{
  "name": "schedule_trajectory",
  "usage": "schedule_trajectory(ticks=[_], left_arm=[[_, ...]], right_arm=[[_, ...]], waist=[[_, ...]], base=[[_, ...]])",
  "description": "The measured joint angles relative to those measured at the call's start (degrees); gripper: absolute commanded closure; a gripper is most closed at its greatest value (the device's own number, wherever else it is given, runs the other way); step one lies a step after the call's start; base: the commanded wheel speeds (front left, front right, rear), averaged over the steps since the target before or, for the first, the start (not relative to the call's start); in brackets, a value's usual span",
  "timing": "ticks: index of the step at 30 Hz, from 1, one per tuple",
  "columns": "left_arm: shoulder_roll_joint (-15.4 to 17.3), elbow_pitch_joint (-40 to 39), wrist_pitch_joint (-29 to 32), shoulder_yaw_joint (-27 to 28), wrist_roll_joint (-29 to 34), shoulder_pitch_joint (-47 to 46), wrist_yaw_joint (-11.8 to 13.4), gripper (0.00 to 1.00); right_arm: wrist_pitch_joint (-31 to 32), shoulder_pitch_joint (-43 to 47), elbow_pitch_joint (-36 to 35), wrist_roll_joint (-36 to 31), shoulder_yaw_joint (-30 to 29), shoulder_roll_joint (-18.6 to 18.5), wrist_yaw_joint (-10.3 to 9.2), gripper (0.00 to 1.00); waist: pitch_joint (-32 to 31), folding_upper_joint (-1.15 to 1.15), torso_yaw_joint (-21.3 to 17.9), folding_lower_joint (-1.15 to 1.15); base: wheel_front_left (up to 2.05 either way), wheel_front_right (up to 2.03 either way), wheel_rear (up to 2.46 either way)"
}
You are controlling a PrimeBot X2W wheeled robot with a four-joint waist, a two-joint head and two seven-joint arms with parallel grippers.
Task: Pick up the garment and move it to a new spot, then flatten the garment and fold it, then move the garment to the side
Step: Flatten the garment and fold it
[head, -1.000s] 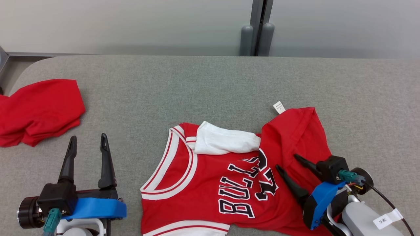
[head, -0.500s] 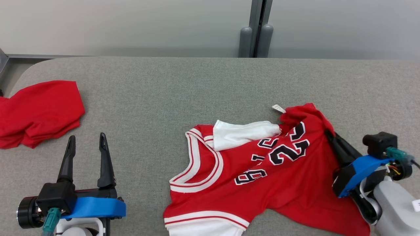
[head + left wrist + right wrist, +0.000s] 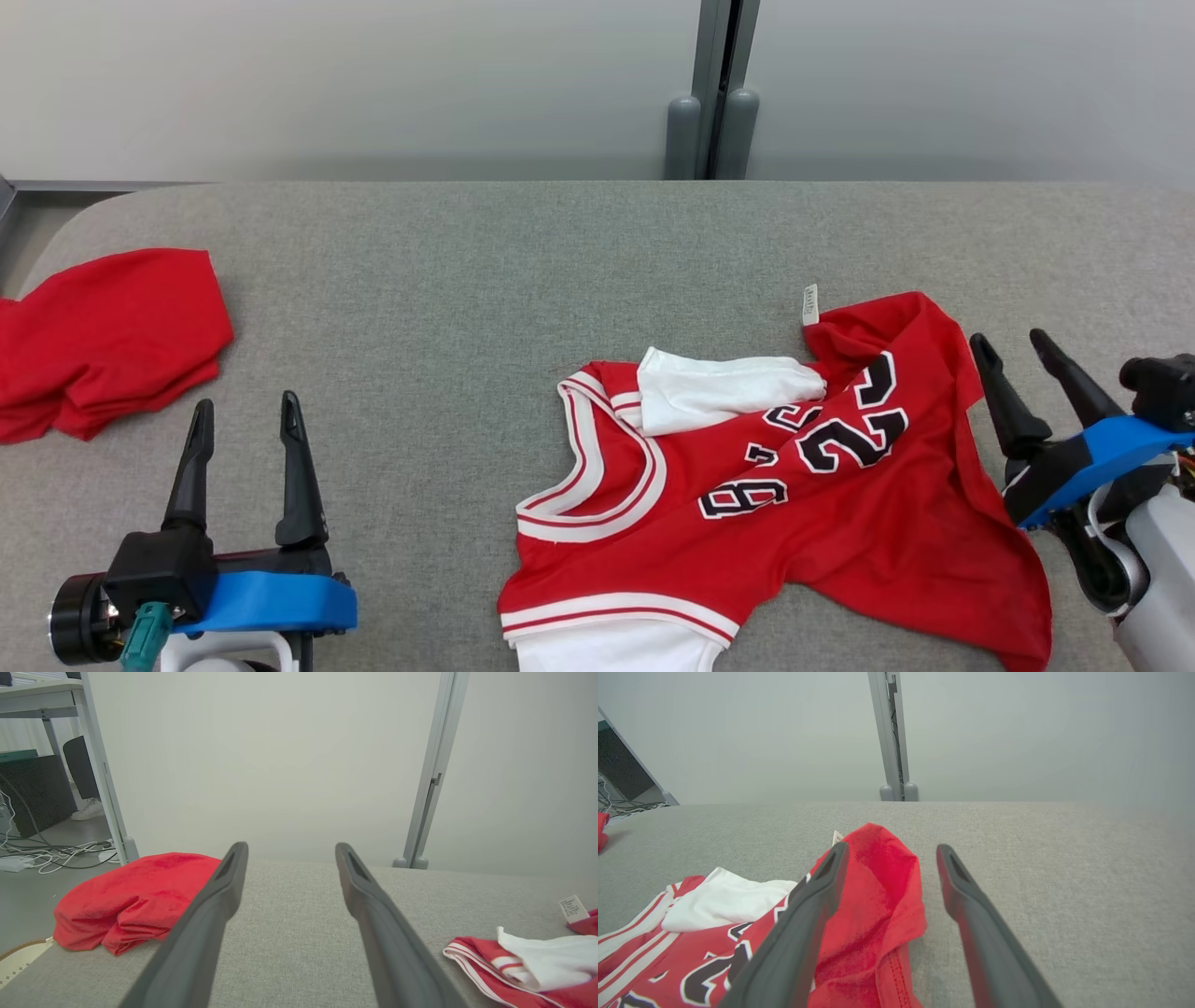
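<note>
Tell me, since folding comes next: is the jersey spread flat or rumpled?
Rumpled. The jersey lies bunched on the table, its right side folded over the lettering, a white part flopped across the chest.

The table (image 3: 448,280) is viewed steeply from overhead; it is skimmed low by both wrist cameras, with the jersey (image 3: 794,532) shared.

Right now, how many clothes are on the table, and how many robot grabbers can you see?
Clothes: 2, the red jersey and the plain red garment
Grabbers: 2, the left gripper and the right gripper, both open
Total: 4
</note>
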Motion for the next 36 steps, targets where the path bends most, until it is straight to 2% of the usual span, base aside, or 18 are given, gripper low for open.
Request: schedule_trajectory(ticks=[3,7,12,15,18,22,28,36], left_arm=[[0.3,0.1,0.0,0.2,0.0,0.4,-0.2,0.0],[0.7,-0.2,0.0,0.5,0.0,1.0,-0.2,0.0],[1.1,-0.4,0.0,0.5,0.0,1.9,-0.2,0.0],[1.3,-0.6,0.2,0.4,0.0,2.6,0.1,0.0],[1.7,-0.9,0.4,0.4,-0.1,2.8,0.1,0.0],[2.7,-0.9,1.3,0.4,0.1,3.5,0.4,0.0],[4.0,-0.6,3.5,0.2,0.2,5.5,0.7,0.0],[5.6,-1.6,6.4,0.8,1.2,7.5,3.2,0.0]], right_arm=[[-0.7,0.9,-2.8,-0.8,-4.1,0.6,0.0,0.0],[-0.8,6.1,-12.5,-6.0,-14.4,2.7,-0.01,0.0],[-0.8,16.6,-25.1,-14.2,-25.1,9.1,-0.01,0.0],[-0.8,22.8,-31.1,-17.5,-28.9,13.1,-0.01,0.0],[-0.8,27.8,-34.1,-21.2,-29.5,15.0,0.0,0.0],[-0.8,32.2,-34.2,-24.5,-27.9,15.8,0.0,0.0],[1.3,33.7,-32.6,-26.5,-26.8,16.3,0.0,0.0],[4.6,34.0,-32.5,-27.9,-26.5,16.5,0.0,0.0]], waist=[[-0.8,0.0,-0.5,0.0],[-1.6,0.0,-1.4,0.0],[-2.8,0.0,-2.2,0.0],[-3.5,0.0,-2.4,0.0],[-4.1,-0.01,-2.5,0.0],[-4.5,-0.01,-2.6,-0.01],[-4.9,-0.01,-2.6,0.0],[-5.6,-0.01,-2.0,0.0]], base=[[0.0,0.0,0.0],[0.0,0.0,0.0],[0.0,0.0,0.0],[0.0,0.0,0.0],[0.0,0.0,0.0],[0.0,0.0,0.0],[0.0,0.0,0.0],[0.0,0.0,0.0]])
